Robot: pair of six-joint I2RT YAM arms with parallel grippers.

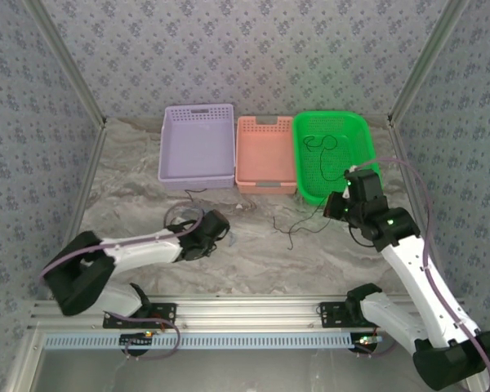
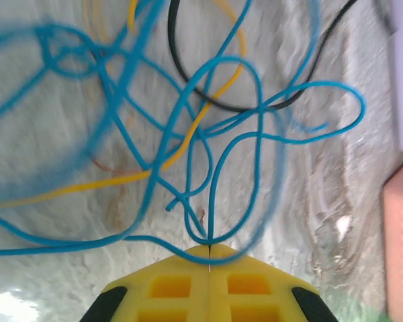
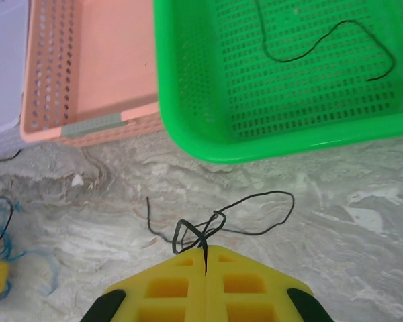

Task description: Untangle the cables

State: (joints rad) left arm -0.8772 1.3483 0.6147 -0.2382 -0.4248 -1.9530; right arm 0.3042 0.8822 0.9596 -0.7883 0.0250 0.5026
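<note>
Blue [image 2: 212, 194], yellow [image 2: 107, 181] and black [image 2: 242, 109] cables lie tangled on the marble table in the left wrist view. My left gripper [image 2: 209, 247] is shut on a blue strand at the bundle's near edge. From above, that gripper [image 1: 216, 229] sits over the tangle [image 1: 182, 215]. My right gripper [image 3: 205, 247] is shut on a thin black cable [image 3: 269, 193] that loops out over the table. From above, it [image 1: 335, 206] holds this strand [image 1: 306, 224] just in front of the green basket. Another black cable [image 3: 282, 61] lies inside that basket.
Three baskets stand in a row at the back: purple [image 1: 198, 110], pink [image 1: 265, 122] and green [image 1: 335, 117]. The green basket's front rim [image 3: 269, 149] is close ahead of the right gripper. Patterned walls close in the table on three sides.
</note>
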